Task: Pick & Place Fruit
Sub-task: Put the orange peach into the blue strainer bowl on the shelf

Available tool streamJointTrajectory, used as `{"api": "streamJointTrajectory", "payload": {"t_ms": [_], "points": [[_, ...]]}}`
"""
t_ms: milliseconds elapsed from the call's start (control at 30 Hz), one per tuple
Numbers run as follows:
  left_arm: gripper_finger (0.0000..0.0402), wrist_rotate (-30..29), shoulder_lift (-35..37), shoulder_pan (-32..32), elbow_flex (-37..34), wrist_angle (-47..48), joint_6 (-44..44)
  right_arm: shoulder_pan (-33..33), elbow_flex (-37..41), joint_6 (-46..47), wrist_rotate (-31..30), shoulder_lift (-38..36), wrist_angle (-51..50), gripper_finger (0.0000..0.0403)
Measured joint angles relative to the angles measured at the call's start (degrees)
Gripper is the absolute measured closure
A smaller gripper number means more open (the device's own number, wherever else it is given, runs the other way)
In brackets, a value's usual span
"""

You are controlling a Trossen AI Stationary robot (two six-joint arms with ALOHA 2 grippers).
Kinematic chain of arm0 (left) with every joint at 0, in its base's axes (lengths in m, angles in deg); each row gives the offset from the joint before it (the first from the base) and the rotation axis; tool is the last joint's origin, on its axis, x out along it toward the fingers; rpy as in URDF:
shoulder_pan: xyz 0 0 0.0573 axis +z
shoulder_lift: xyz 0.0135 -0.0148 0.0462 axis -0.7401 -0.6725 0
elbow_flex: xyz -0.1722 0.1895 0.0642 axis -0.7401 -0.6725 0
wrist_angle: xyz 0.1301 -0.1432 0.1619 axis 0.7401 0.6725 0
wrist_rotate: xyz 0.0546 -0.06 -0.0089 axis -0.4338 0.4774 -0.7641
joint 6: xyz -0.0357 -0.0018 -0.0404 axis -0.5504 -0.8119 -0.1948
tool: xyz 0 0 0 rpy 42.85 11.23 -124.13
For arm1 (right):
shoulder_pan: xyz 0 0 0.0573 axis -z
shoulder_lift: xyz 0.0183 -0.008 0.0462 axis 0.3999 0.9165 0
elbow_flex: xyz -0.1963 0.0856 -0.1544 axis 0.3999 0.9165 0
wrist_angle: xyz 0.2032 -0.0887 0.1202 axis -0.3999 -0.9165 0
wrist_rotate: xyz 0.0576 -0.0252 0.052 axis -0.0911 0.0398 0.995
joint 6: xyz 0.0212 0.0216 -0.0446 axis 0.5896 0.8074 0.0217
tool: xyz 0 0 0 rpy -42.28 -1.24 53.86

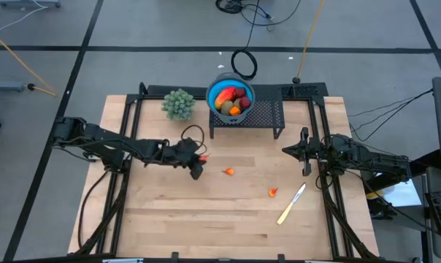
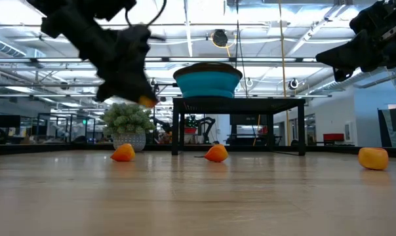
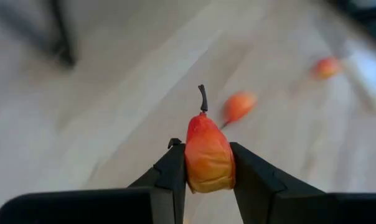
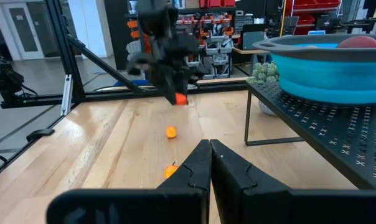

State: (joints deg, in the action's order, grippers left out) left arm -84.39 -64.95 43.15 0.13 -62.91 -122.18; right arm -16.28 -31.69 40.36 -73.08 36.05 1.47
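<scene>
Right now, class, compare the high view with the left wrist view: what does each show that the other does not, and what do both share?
Only the high view shows the blue bowl of fruit on the black rack, the green plant, the pale knife and the waiting right claw. Only the left wrist view shows the held orange-red fruit's dark stem. Both show the left claw gripping that fruit, with two orange pieces on the table.
</scene>
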Motion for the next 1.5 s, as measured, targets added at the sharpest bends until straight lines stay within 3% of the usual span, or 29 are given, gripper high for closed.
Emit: {"api": "streamJointTrajectory", "payload": {"t_ms": [200,400,600,800,1100,1300,1500], "points": [[0.0302,3.2,0.0,0.0,0.2,-19.9,14.4,0.0,0.0,0.0,0.2,0.0,0.0,0.0403],[0.0302,14.9,0.0,-0.1,0.2,-42.0,24.1,0.0,0.0,0.0,0.2,0.0,0.0,0.0403],[0.0302,26.9,0.0,-0.1,0.2,-60.6,26.8,0.0,0.0,0.0,0.2,0.0,0.0,0.0403],[0.0302,34.2,0.1,-0.1,0.2,-70.5,28.1,0.0,0.0,-0.2,0.2,0.0,0.0,0.0403],[0.0302,41.9,0.1,-0.1,0.2,-78.1,29.9,0.0,0.0,-1.5,0.3,0.0,0.0,0.0403],[0.0302,40.5,0.1,-0.1,0.2,-78.1,29.3,0.0,0.0,-1.5,0.3,0.0,0.0,0.0403],[0.0302,24.8,0.1,0.3,0.2,-75.3,18.2,0.0,0.0,-1.5,0.3,0.0,0.0,0.0403]]}}
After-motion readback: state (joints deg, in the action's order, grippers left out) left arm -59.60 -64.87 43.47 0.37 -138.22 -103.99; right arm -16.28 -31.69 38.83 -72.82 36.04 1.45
